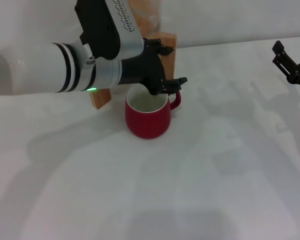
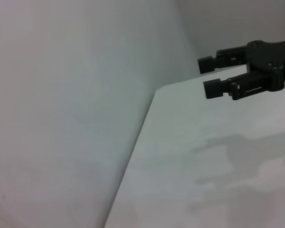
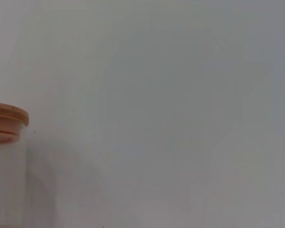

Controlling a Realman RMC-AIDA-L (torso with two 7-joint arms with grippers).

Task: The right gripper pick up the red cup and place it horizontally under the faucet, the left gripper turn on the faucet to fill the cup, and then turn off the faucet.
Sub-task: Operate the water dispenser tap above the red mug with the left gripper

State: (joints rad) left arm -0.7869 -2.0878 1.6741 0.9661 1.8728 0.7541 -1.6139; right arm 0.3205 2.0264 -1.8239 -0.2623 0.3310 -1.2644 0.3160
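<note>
- writing: a line of black print runs along the grey housing of the left arm (image 1: 102, 30) in the head view, too small and too slanted to read; no other label or brand shows anywhere.
- count: one red cup (image 1: 147, 116), one wooden stand (image 1: 166, 42), two grippers, one white table (image 1: 215, 175).
- the red cup stands upright on the table just in front of the wooden stand, its white inside showing and its small loop handle on the robot's right side.
- the faucet itself is hidden behind the left arm; only bits of the stand and the orange-tinted jar (image 1: 149, 17) above it show.
- in the right wrist view one wooden lid (image 3: 7, 121) sits on a clear glass jar at the picture's edge.
- the left gripper (image 1: 165, 67) hangs just above the cup's rim, in front of the stand, its black fingers spread apart; whether anything lies between them cannot be told.
- a green light (image 1: 91, 90) glows on the underside of the left arm.
- the right gripper (image 1: 285, 60) sits well apart at the far right edge of the table; in the left wrist view its two fingers (image 2: 218, 88) stand a little apart with nothing between them.
</note>
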